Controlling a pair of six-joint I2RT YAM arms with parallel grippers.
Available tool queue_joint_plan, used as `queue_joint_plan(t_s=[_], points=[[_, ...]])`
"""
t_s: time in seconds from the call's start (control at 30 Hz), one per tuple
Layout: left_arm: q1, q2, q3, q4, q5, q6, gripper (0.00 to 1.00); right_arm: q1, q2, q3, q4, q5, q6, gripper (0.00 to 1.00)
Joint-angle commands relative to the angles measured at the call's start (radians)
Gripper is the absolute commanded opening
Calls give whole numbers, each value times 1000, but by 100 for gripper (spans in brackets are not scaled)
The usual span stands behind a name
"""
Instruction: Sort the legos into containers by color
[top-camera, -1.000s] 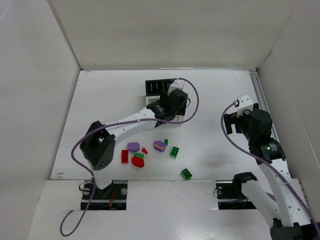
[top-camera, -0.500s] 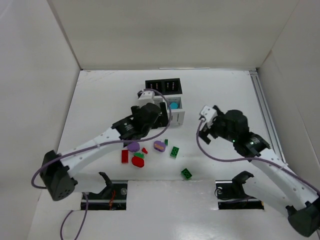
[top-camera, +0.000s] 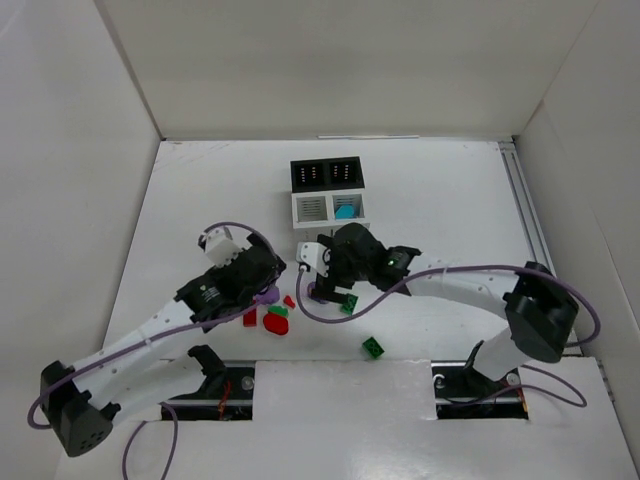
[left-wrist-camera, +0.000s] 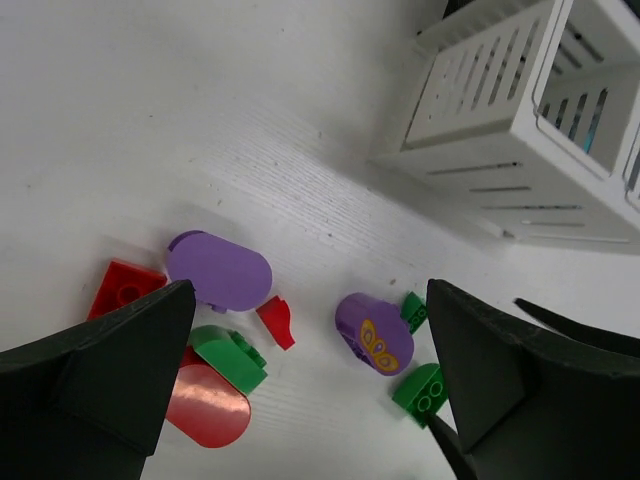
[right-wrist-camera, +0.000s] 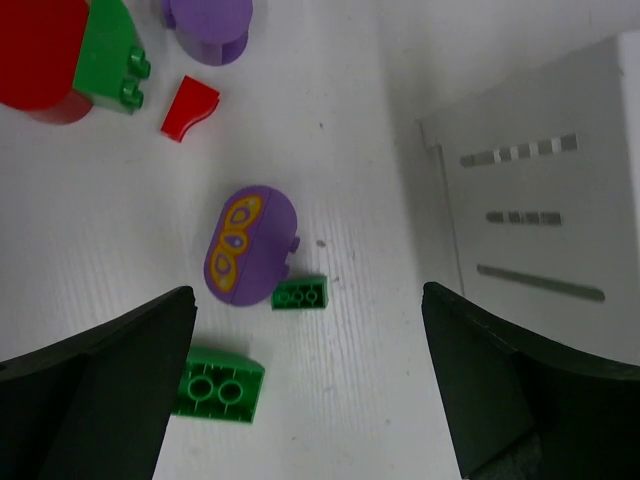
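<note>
We find the left gripper (left-wrist-camera: 308, 300) hanging over the loose legos, its fingers spread wide with nothing between them. Under it on the worktop (left-wrist-camera: 150, 120) lies a plain purple oval (left-wrist-camera: 220, 270). A red block (left-wrist-camera: 125, 287) sits at the oval's 8 o'clock and a small red chip (left-wrist-camera: 277, 320) at its 4 o'clock. At its 6 o'clock a green piece (left-wrist-camera: 232, 355) rests against a red rounded piece (left-wrist-camera: 208, 405).

The right gripper (right-wrist-camera: 307, 293) is parted as well and carries nothing (the two wrists look down on the same cluster from opposite sides). In its own view we see a purple oval with a yellow butterfly print (right-wrist-camera: 248, 243). A tiny green brick (right-wrist-camera: 300, 294) lies just beside this oval at its 5 o'clock, right under the gap between the fingers. A green two-stud brick (right-wrist-camera: 220, 386) lies a little apart at its 6 o'clock.

From above, a lone green brick (top-camera: 373, 347) lies well apart from the rest, at 4 o'clock from the pile and near the worktop's near edge. The container block (top-camera: 328, 190) stands at 12 o'clock from the pile, apart from both grippers. Its two black compartments are on the far side and its two white ones on the near side. A cyan piece (top-camera: 345, 211) lies in the white compartment at the block's 4 o'clock corner. We cannot tell what the other three compartments hold.
</note>
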Motion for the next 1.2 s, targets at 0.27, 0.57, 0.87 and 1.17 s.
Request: queue_joint_plan(t_s=[0.27,0.57,0.87,1.17], points=[[39,-239,-112,-41,-50,-117,100,48,246,142,100,-30,5,96],[39,-153,-112,-22,-19,-95,100,48,295,122,100,-18,62,65],[39,-181,-134,33,10,-51,100,48,200,132,100,-36,39,32],[48,-147,-146,53,42,-9,100,-30,61,295,21,9,-47,31]])
